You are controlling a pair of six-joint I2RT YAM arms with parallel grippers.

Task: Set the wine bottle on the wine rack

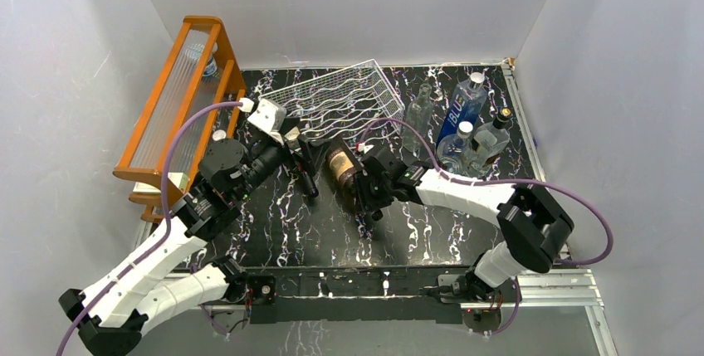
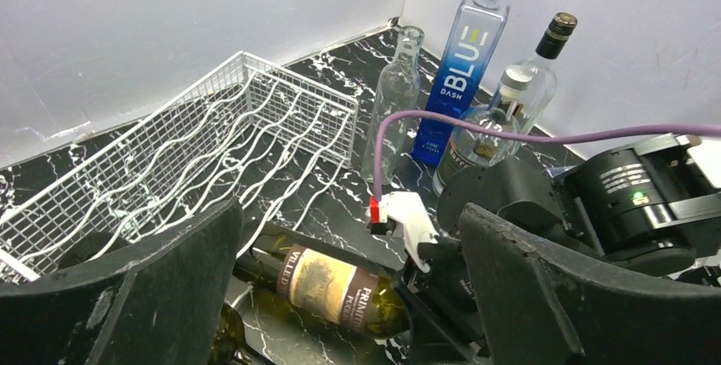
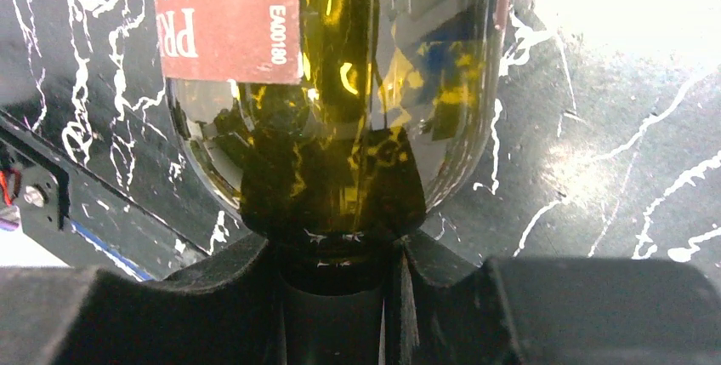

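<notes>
The wine bottle (image 1: 339,167) is seen lying on its side just in front of the wine rack (image 1: 342,95), off the rack's near edge and not on it. Its brown label is turned upward. Whether its body touches the black marbled table (image 1: 432,227) cannot be told. The bottle's neck is clamped between the closed-in fingers of the right gripper (image 1: 363,193). In the right wrist view the green glass shoulder is seen widening directly beyond those fingers.

The left gripper (image 1: 303,163) is held in front of the rack's left part, just beside the bottle and apart from it. Its jaws are spread wide, and nothing is held between them.

The rack lies flat on the table, with another dark bottle lying at its left part.

To the right of the rack, a tall blue bottle (image 1: 466,101) and several clear glass bottles (image 1: 477,147) are stood upright in a group. To the left of the rack, an orange wooden shelf (image 1: 178,103) is stood against the wall.
</notes>
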